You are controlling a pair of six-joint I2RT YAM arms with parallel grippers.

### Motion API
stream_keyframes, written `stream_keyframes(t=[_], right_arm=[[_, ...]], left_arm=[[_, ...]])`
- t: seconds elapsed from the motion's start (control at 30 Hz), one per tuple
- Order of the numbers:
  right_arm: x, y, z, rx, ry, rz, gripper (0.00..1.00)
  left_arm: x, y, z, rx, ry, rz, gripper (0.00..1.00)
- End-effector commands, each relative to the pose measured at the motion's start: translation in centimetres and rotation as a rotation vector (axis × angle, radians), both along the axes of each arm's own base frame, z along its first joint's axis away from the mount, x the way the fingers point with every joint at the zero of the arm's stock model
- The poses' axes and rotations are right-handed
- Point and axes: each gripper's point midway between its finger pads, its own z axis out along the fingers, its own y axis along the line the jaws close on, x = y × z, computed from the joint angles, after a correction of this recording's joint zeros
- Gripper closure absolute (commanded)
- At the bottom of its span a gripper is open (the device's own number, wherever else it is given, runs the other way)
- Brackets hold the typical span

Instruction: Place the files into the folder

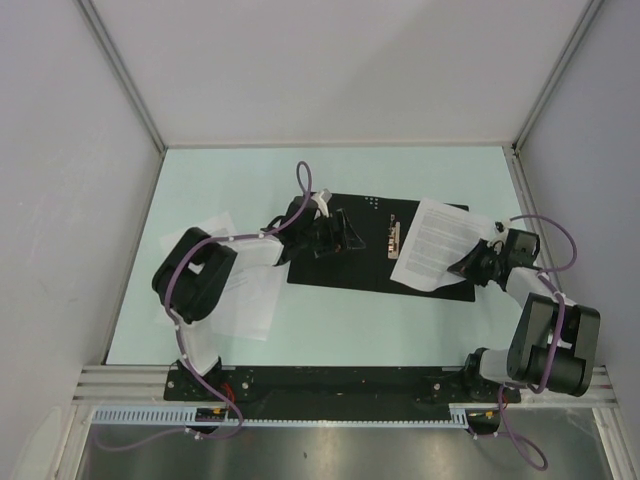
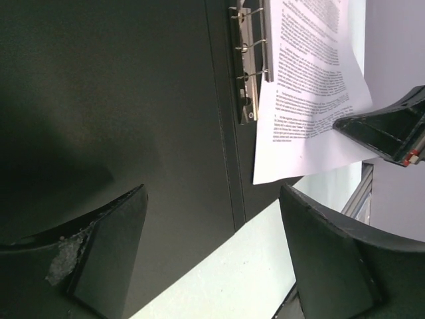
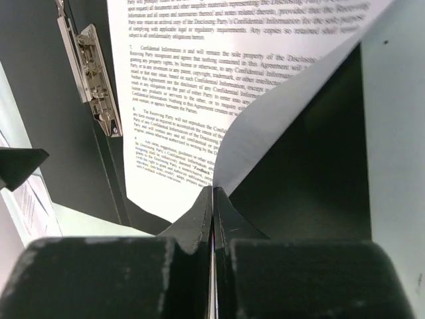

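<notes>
Right gripper (image 3: 212, 197): clamped on printed sheet (image 1: 432, 243), skewed, just right of spine clip (image 1: 393, 237). Left gripper (image 2: 212, 199): spread, empty, left of clip.

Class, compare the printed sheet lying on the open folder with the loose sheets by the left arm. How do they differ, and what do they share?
Place: the printed sheet lies on the right half of the folder; the loose sheets lie on the table, left of it.
Grip: the right gripper pinches the printed sheet's curled edge in shut jaws; nothing grips the loose sheets.
Both are white paper.
</notes>
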Motion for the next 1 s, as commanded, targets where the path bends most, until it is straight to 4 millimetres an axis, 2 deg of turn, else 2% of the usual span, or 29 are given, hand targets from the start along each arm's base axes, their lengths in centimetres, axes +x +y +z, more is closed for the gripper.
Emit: stream_keyframes(t=[0.0,0.1,0.2,0.3,0.43,0.5,0.53,0.57,0.63,0.67,0.7,0.97], right_arm=[[0.4,-0.9,0.6,-0.004,-0.04,-0.01,0.93],[0.6,-1.2,1.1,-0.007,-0.048,-0.048,0.61],[0.8,-1.5,1.2,0.0,-0.044,-0.091,0.46],[0.9,-1.7,1.0,0.003,-0.05,-0.128,0.38],[1.2,-1.9,0.4,-0.005,-0.04,-0.158,0.37],[1.4,-2.1,0.3,-0.01,-0.043,-0.168,0.46],[1.5,-2.0,0.4,-0.009,-0.051,-0.16,0.55],[1.5,-2.0,0.6,-0.007,-0.057,-0.161,0.68],[1.5,-2.2,0.9,-0.007,-0.068,-0.178,0.82],[1.5,-2.2,1.4,-0.009,-0.088,-0.18,0.94],[1.5,-2.1,1.7,-0.002,-0.096,-0.179,1.0],[1.3,-1.4,4.8,0.195,-0.161,-0.143,1.0]], left_arm=[[1.3,-1.3,1.3,-0.049,-0.029,0.0,0.14],[1.4,-1.4,1.4,-0.052,-0.029,0.001,0.14],[1.2,-1.6,1.5,-0.059,-0.028,0.0,0.15],[1.1,-1.7,1.4,-0.058,-0.029,-0.002,0.15],[1.0,-1.8,0.9,-0.058,-0.016,-0.004,0.15],[0.9,-1.7,0.7,-0.05,-0.011,-0.004,0.15],[0.9,-1.7,0.6,-0.047,-0.009,-0.002,0.15],[0.8,-1.6,0.4,-0.042,-0.004,-0.002,0.15],[0.7,-1.5,-0.2,-0.031,0.015,-0.002,0.15],[0.6,-1.6,-0.2,-0.033,0.018,-0.004,0.16],[0.7,-1.5,-0.3,-0.034,0.017,-0.002,0.16],[0.7,-1.3,-0.6,-0.015,0.013,0.005,0.16]])
